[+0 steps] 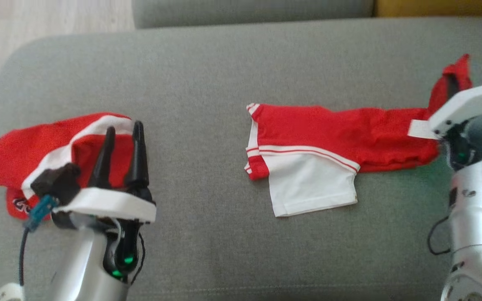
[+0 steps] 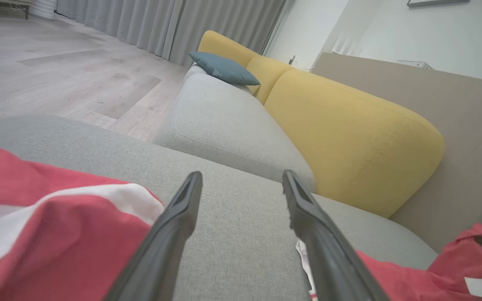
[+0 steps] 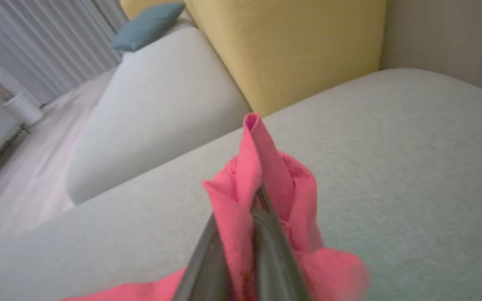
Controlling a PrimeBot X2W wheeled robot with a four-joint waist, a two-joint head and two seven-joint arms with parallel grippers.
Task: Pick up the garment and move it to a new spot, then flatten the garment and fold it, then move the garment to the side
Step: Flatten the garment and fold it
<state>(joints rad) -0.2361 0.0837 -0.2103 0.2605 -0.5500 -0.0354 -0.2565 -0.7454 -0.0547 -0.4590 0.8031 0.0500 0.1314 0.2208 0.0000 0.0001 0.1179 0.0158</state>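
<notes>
Head view: red-and-white garment (image 1: 333, 138) lies stretched across grey cushion (image 1: 224, 62), right end lifted. Left wrist view: left gripper (image 2: 241, 177) jaws apart, empty, beside second garment (image 2: 57, 225). Right wrist view: right gripper (image 3: 255, 205) clamped on the garment's bunched end; judged light, limp, best held at corners.

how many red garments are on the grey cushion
2. One garment lies bunched at the left by the left gripper; the other garment stretches from the middle rightward, its end pinched in the right gripper.
</notes>
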